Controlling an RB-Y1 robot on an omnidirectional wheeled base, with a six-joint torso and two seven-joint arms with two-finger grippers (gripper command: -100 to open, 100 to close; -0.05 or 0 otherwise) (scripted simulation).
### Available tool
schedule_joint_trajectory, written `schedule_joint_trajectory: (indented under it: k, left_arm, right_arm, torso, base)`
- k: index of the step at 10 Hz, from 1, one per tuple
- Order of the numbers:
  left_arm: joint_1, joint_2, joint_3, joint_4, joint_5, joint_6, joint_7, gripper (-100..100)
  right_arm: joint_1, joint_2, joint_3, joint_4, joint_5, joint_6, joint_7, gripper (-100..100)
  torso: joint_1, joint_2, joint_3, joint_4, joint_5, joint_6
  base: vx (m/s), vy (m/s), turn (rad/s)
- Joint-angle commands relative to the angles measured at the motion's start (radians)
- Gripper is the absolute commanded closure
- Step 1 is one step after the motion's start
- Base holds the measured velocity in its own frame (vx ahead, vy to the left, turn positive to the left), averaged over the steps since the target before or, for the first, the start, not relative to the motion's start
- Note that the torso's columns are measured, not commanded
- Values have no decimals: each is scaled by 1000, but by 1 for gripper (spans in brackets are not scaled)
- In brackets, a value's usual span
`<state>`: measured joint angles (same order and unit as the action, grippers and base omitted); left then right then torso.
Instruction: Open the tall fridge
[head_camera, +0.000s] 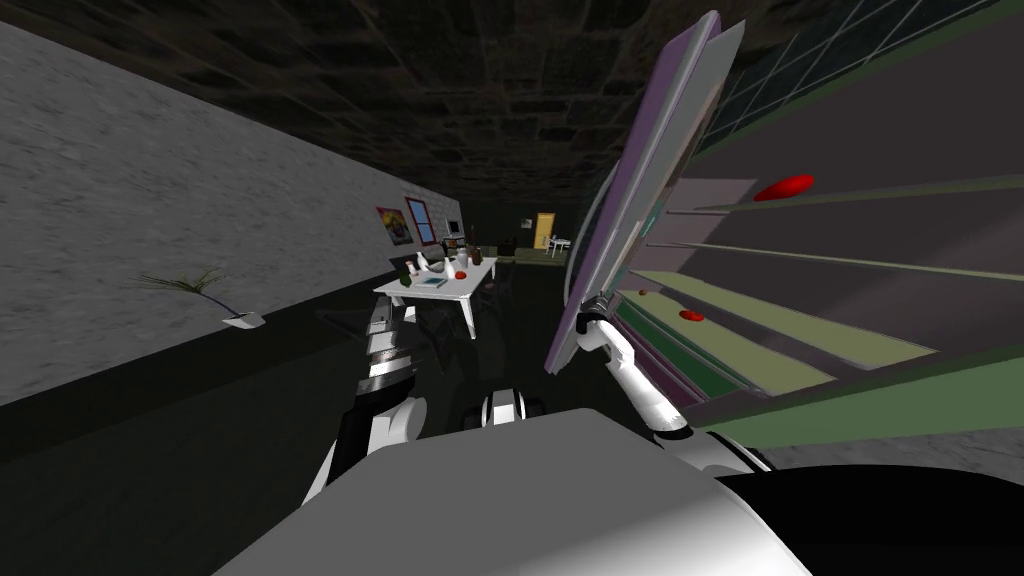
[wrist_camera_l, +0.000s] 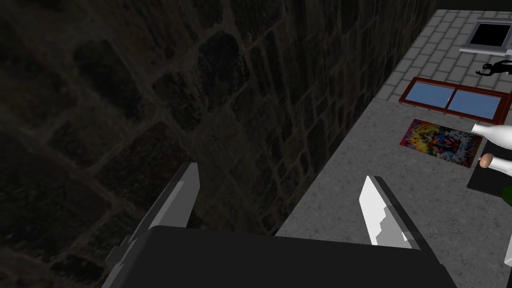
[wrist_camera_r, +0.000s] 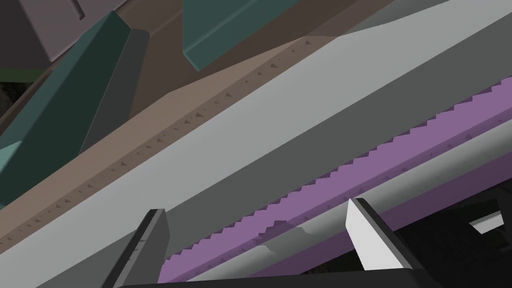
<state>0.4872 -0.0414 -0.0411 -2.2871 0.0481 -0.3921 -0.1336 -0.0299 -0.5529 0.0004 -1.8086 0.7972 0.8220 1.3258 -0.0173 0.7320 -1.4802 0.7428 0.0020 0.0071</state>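
Readable text: I can make out none in any view.
Poster on the grey wall: a speckled, many-coloured pattern; I read no letters or numbers in it.
Fridge door: plain purple and grey faces; I read no brand, label or number on them.

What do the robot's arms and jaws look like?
The right arm is made of smooth, rounded white pieces with dark joints between them. The left arm is white too, with dark and grey bands along it. On each arm the jaws are two thin, flat, light grey blades that rise from a dark box.
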Motion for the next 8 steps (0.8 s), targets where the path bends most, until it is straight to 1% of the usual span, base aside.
schedule_joint_trajectory:
  k: [1,5,7,8]
  left_arm:
    - [0,0,0,0,0,0,0,0]
    - [0,0,0,0,0,0,0,0]
    - [0,0,0,0,0,0,0,0]
    - [0,0,0,0,0,0,0,0]
  right_arm:
    - [-3,-9,-31,10,24,7,-15,-100]
    - [-5,-4,-47,22,44,19,-28,-100]
    - [-5,-3,-49,23,46,21,-29,-100]
    - [7,12,-24,17,32,14,-26,-100]
  torso:
    - [-3,2,1,1,0,2]
    - [-3,-2,-1,1,1,2]
    - [-3,-3,-2,1,2,2]
    - [-4,-2,-1,1,1,3]
  base:
    - [68,52,-17]
    - [59,56,-22]
    - [52,35,3]
    - [10,30,23]
